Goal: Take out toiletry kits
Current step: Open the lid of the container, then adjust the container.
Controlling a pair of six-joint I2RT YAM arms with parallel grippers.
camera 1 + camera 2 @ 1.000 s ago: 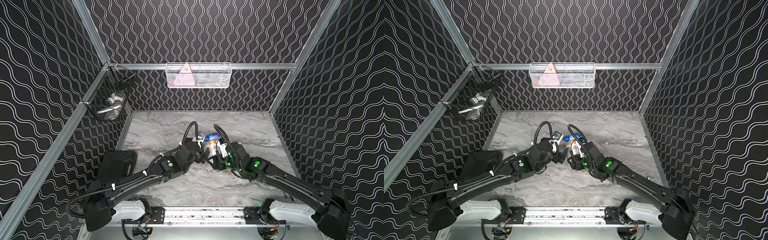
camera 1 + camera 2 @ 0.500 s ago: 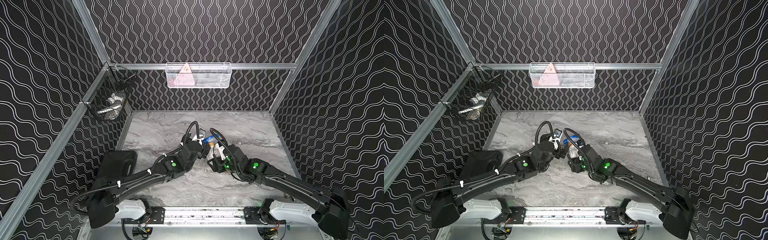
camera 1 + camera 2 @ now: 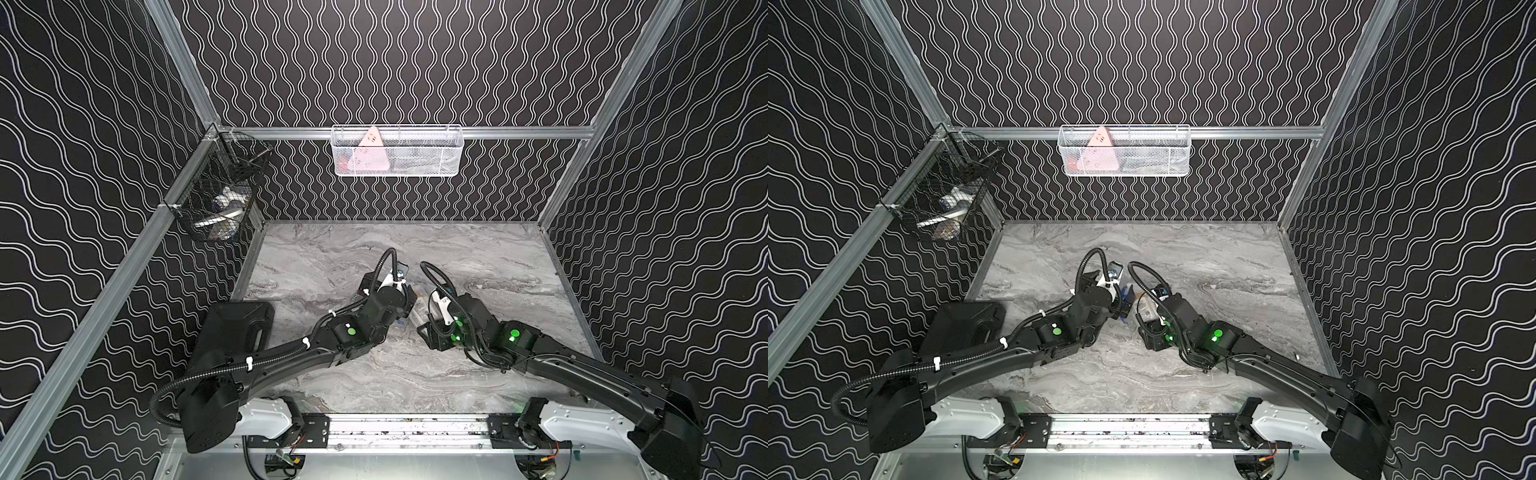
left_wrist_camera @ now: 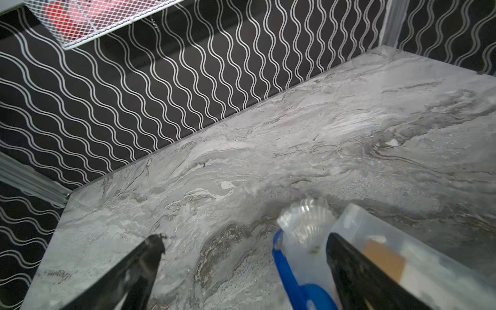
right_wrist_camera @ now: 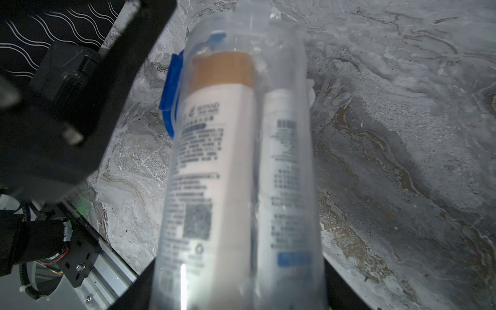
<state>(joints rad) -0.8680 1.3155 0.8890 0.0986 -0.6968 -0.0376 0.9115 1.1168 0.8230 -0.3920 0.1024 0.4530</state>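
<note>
My right gripper (image 5: 239,290) is shut on a clear plastic cup (image 5: 308,188) that is held tilted well above the marble table. Inside it are toiletry kits: a white bottle with a gold cap (image 5: 214,161) and a white tube with blue print (image 5: 287,174). A blue lid (image 5: 169,91) sits at the cup's far end. My left gripper (image 4: 244,249) is open at that end, with the blue lid (image 4: 290,273) between its fingers and one finger (image 4: 346,263) against the cup (image 4: 389,241). In both top views the cup (image 3: 420,311) (image 3: 1144,309) shows only partly between the two wrists.
A white mesh basket (image 3: 397,151) with a pink triangular item hangs on the back wall. A black wire basket (image 3: 220,199) hangs at the left wall corner. A black case (image 3: 237,328) lies at the table's left side. Patterned walls enclose the marble table (image 3: 478,257).
My left gripper has moved in toward the cup's lid end. The right gripper has kept nearly still with the cup, and the blue lid is now mostly hidden in the top views.
</note>
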